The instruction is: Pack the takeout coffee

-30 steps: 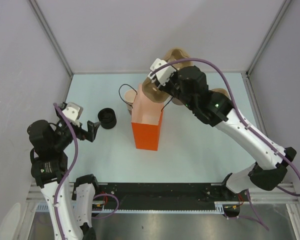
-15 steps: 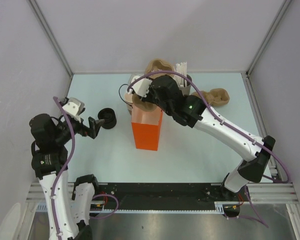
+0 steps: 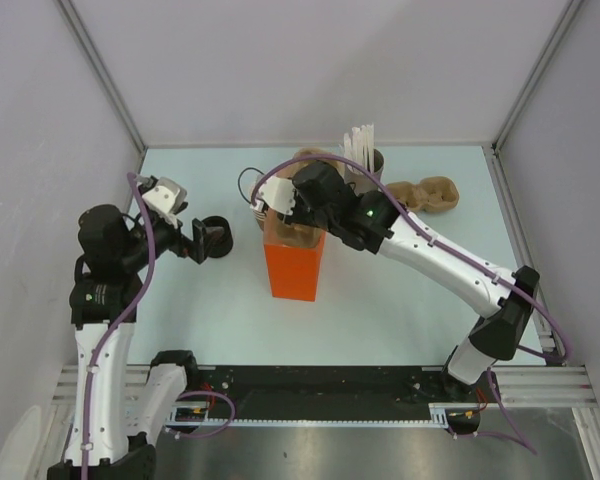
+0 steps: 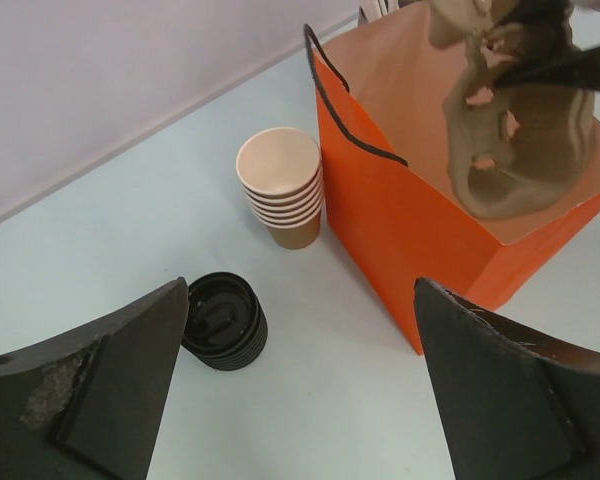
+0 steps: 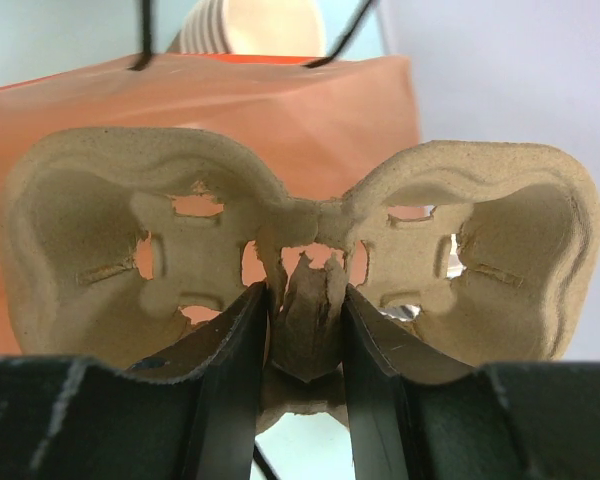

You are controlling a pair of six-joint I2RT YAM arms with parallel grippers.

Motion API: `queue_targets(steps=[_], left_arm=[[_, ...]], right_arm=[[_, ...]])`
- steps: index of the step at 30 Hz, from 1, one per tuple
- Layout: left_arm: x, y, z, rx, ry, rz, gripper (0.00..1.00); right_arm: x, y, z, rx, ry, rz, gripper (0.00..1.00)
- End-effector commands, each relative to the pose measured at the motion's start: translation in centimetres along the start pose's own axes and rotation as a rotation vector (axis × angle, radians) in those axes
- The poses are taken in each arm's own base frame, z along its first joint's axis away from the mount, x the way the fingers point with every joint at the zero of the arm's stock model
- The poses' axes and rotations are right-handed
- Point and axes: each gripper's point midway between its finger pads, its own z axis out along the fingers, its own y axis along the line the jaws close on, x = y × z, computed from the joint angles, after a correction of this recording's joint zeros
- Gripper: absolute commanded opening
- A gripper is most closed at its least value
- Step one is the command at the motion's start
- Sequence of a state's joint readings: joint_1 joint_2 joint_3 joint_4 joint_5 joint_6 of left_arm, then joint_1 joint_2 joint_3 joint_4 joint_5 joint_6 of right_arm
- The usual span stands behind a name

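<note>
Takeout coffee cannot be located in any view. A moulded pulp cup carrier [image 5: 480, 260] is clamped by its centre ridge between the narrowly set fingers of the right gripper [image 5: 305, 320] and is held over the open top of the orange paper bag [image 3: 293, 268]. The left gripper [image 4: 300, 300] is held left of the bag, its fingers spread wide and empty, just beside a stack of black lids [image 4: 225, 322]. A stack of lidless cups [image 4: 280, 185] is seen against the bag's far left corner.

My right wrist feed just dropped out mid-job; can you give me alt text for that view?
The right claw pinches the centre rib of a brown moulded-pulp two-cup carrier between its black fingers. Behind it is the orange paper bag, with a stack of tan cups beyond.
</note>
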State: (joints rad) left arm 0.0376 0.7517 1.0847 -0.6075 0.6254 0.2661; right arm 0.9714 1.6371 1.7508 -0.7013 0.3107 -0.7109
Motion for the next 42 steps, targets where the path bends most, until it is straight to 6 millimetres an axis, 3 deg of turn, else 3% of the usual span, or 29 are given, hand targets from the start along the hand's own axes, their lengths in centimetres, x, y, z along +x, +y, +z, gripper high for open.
queue_targets(steps=[1,7,15,24,35,42], left_arm=[[-3.7,1.2,0.4,-0.040,-0.088,0.033,1.00],[-4.7,0.4,2.3,0.017,-0.104,0.021,0.99],[-3.6,-0.2,5.2,0.084,-0.058,-0.008,0.99],[-5.5,-1.0,6.0,0.139,-0.126,-0.014,0.99],[-4.4,0.0,9.2,0.116,-0.062,-0.050,0.99],[-5.4,0.4,9.4,0.095,-0.084,-0.040,0.99]], right_arm=[[-0.6,1.1,-0.4,-0.083,-0.012,0.004,0.39],[-0.7,2.7,0.4,-0.157,-0.014,0.020,0.39],[-1.1,3.5,0.5,-0.266,-0.048,0.087,0.39],[-0.3,4.0,1.3,-0.340,-0.040,0.128,0.39],[-0.3,4.9,1.7,-0.395,-0.037,0.105,0.39],[0.4,5.4,2.2,-0.437,-0.022,0.113,0.39]])
